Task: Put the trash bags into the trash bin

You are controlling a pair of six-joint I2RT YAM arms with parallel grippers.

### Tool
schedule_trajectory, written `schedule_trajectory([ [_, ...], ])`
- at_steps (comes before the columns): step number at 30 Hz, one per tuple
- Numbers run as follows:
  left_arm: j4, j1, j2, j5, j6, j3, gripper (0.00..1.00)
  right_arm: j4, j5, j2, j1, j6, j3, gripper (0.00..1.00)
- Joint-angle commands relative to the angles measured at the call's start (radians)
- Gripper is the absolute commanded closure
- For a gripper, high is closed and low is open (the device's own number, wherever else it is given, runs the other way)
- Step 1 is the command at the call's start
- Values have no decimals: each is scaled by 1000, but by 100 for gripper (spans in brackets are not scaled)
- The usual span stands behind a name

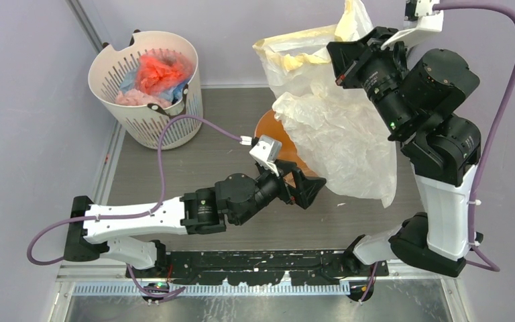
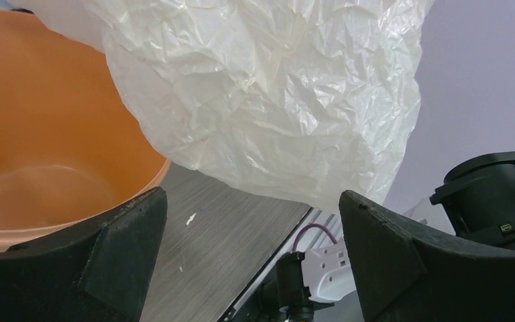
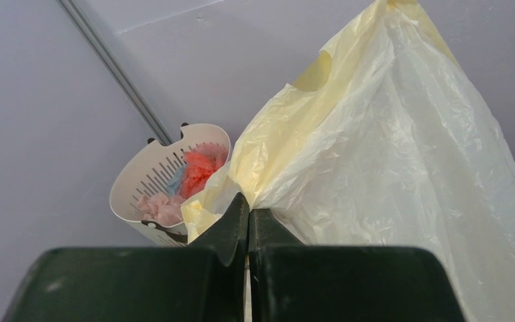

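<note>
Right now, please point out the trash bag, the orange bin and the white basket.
trash bag (image 1: 342, 134), top external view, on its wrinkled middle.
orange bin (image 2: 47, 114), left wrist view, on its inner wall.
white basket (image 1: 142, 122), top external view, on its slotted side wall.

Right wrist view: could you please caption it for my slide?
Right gripper pinching pale-yellow trash bag, white basket behind.

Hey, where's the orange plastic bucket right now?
In the top view the round orange plastic bucket sits mid-table, mostly hidden under the hanging pale-yellow film bag, right beside the open left gripper.
</note>
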Motion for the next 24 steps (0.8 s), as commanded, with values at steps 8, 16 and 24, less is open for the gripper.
schedule_trajectory([
  [8,539,-2,-14,41,169,-127,0,61,-65,-108,-2,58,-46,99],
  [16,565,-2,-24,57,222,-156,0,55,-89,-164,-2,85,-68,99],
  [24,582,-1,-17,54,249,-166,11,60,-131,-181,-1,118,-66,99],
])
